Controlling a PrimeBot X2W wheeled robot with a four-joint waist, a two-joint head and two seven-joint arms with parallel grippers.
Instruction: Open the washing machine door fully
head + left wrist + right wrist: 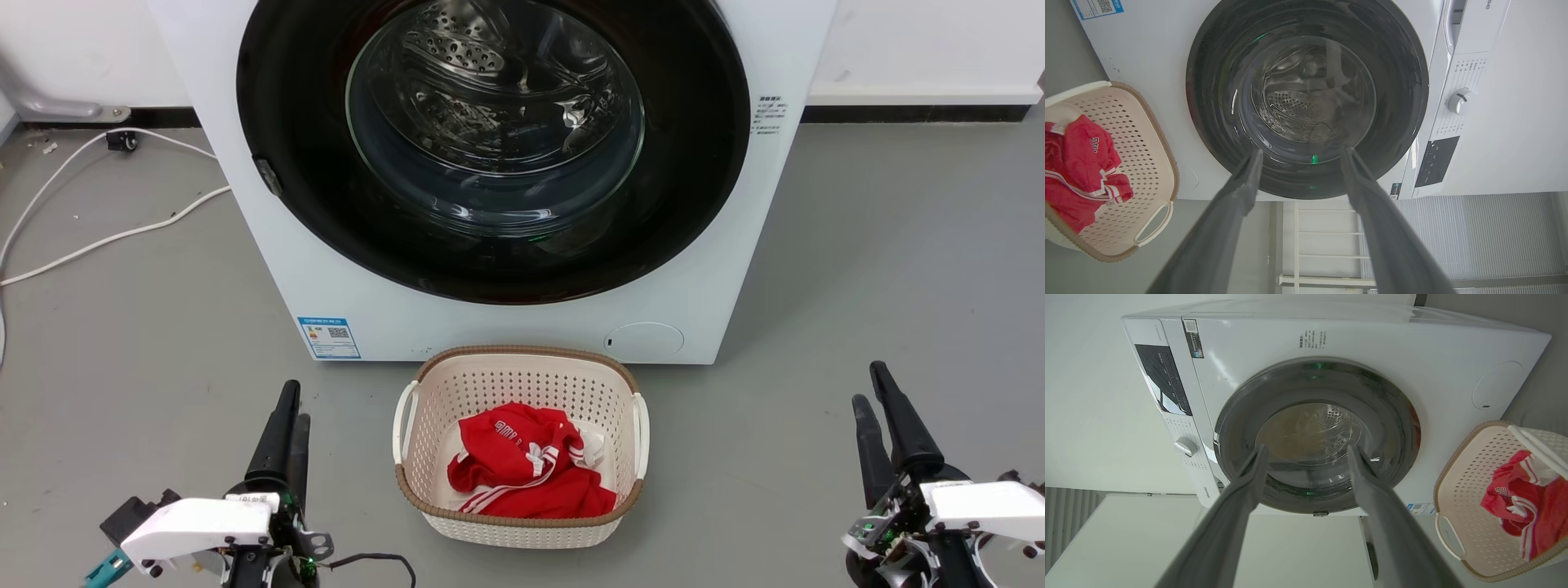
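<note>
The white washing machine point(718, 269) stands straight ahead on the grey floor. Its round black-rimmed washing machine door point(490, 269) lies shut, flush against the front, and the steel drum shows through the glass bowl. A small latch piece sits on the door's left rim. My left gripper point(296, 402) is low at the left, open and holding nothing, well short of the machine. My right gripper point(869, 390) is low at the right, also open with nothing in it. Both wrist views look along spread fingers, left gripper point(1301, 152) and right gripper point(1307, 449), at the door point(1306, 102) point(1314, 433).
A cream laundry basket point(522, 353) holding a red garment point(522, 474) stands on the floor right in front of the machine, between my two arms. White cables point(106, 237) trail over the floor at the left. A white wall runs behind the machine.
</note>
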